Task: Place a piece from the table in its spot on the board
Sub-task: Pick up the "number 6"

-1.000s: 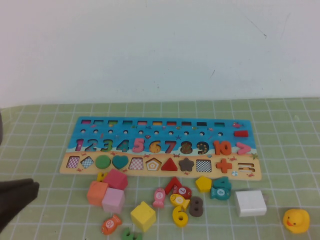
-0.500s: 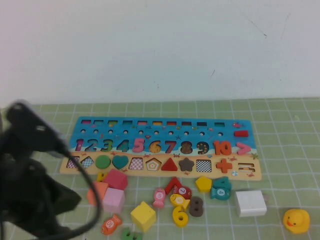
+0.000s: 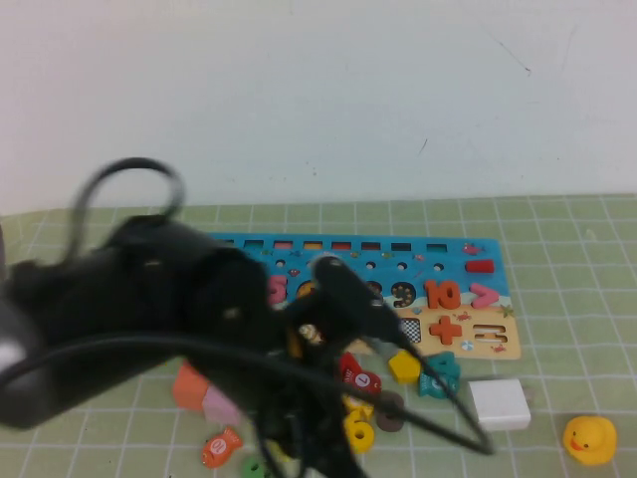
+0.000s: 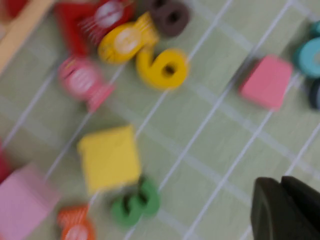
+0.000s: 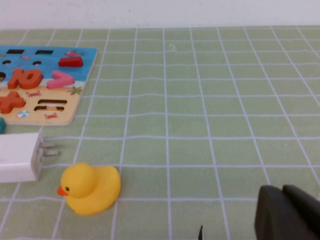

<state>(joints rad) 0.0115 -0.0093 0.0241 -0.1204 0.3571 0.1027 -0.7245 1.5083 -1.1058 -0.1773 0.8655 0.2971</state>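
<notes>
The yellow "6" piece (image 3: 358, 431) lies flat on the green gridded table (image 3: 567, 329) in front of the board, beside a brown "8" (image 3: 389, 410). In the left wrist view the "6" (image 4: 161, 67) is free, well apart from my left gripper (image 4: 280, 181), which is shut and empty over bare table. My left arm (image 3: 169, 309) is blurred and hides the left half of the board (image 3: 468, 299). My right gripper (image 5: 282, 192) is shut and empty, held well above the table to the right of the board (image 5: 45, 107).
Loose pieces lie around the "6": a yellow cube (image 4: 109, 157), a green numeral (image 4: 135, 202), a pink block (image 4: 266, 81), fish pieces (image 4: 82, 82). A white charger (image 3: 500, 403) and a yellow duck (image 3: 589, 439) sit at the front right.
My left arm has swept in from the lower left and now covers the board's left half and some of the loose pieces. The pieces still in sight have not moved.
</notes>
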